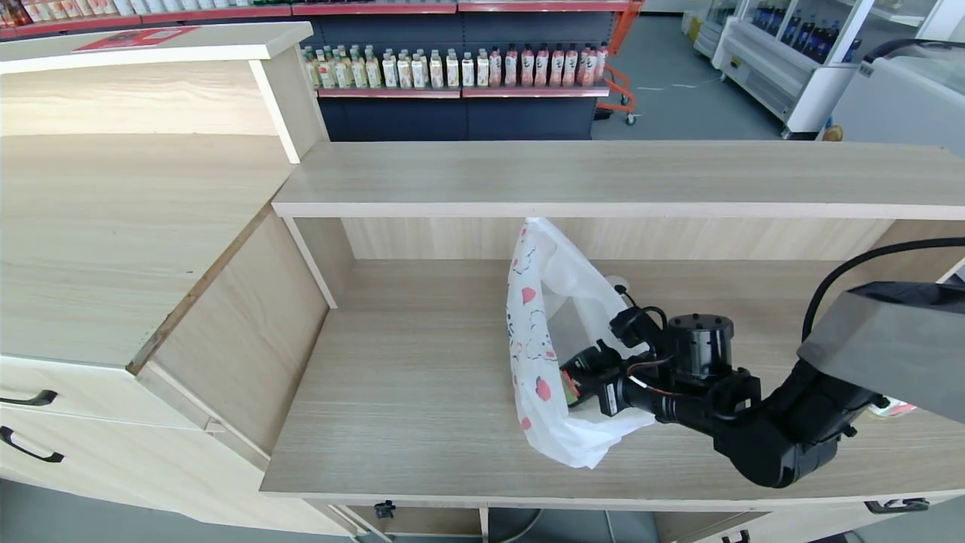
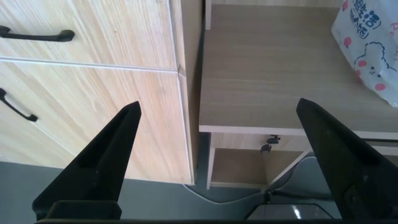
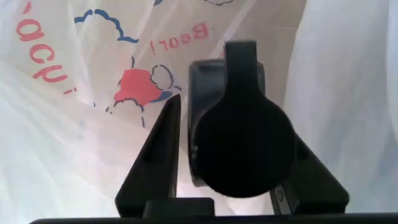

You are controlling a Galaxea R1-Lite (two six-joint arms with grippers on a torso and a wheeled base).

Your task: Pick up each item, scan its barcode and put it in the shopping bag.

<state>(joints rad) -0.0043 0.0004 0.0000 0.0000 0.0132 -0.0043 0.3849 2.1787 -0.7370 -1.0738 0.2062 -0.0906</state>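
The white shopping bag, printed with red and blue cartoons, stands on the lower wooden counter with its mouth facing my right arm. My right gripper is inside that mouth. In the right wrist view the right gripper is opening around a dark rounded item, with the bag's plastic all around it. A red and green label shows at the gripper's tip. My left gripper hangs open with nothing in it, well above the counter's front edge, the bag's corner far off.
A raised ledge runs along the back of the counter. A cabinet with black-handled drawers stands to the left. A small packet lies partly hidden behind the right arm. Bare counter stretches left of the bag.
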